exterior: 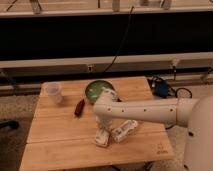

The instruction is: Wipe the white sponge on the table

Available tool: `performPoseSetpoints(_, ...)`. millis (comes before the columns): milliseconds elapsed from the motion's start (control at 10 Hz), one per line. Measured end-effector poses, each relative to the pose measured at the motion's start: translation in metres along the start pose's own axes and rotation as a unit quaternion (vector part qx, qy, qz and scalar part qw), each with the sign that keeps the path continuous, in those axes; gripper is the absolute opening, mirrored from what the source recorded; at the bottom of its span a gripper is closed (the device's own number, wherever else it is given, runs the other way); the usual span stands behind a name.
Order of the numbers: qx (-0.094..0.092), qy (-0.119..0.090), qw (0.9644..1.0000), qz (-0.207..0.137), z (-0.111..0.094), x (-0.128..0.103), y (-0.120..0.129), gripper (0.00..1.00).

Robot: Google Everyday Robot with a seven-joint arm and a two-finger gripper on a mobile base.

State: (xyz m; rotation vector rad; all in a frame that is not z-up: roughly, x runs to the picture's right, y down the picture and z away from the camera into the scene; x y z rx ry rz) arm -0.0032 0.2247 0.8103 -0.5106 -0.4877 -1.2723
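The white sponge lies on the wooden table, near the front middle. My gripper points down from the white arm that reaches in from the right. It sits directly on top of the sponge and hides the sponge's upper part.
A white crumpled packet lies just right of the sponge. A green bowl stands at the back middle, partly behind the arm. A clear cup is at the back left, with a red object beside it. Cables and a blue device lie on the floor to the right.
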Motion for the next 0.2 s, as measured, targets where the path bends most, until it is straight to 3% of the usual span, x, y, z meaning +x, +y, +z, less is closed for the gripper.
performPoseSetpoints(200,0.000,0.001,1.0000,-0.002,0.0006,-0.0013,-0.0054,0.00)
